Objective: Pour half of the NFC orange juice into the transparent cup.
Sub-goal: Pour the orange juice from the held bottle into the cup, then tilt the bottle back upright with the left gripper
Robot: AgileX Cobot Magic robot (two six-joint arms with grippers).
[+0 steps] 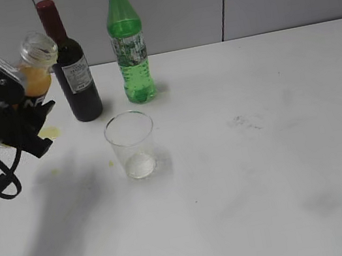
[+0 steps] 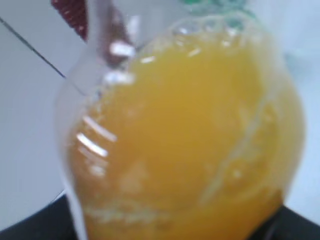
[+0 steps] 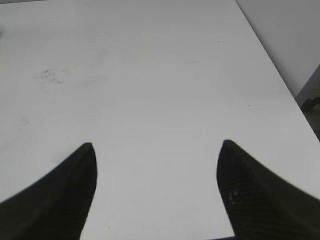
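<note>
- At the table's left edge, the left gripper point(image 1: 18, 105) was clamped on the small clear plastic bottle of orange juice point(image 1: 35, 71), uncapped neck tilted right, held aloft.
- The transparent plastic cup point(image 1: 132, 145) stood upright (apart from the bottle), before the dark wine bottle point(image 1: 73, 69) and green soda bottle point(image 1: 130, 49).
- The right gripper point(image 3: 156, 165) hung with fingers spread wide over the bare white table point(image 3: 160, 75).

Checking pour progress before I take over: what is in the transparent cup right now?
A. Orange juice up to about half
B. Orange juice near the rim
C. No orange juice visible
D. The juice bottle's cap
C: the transparent cup looks clear to its base, while the left gripper holds the NFC orange juice tilted, away from the cup.
</note>
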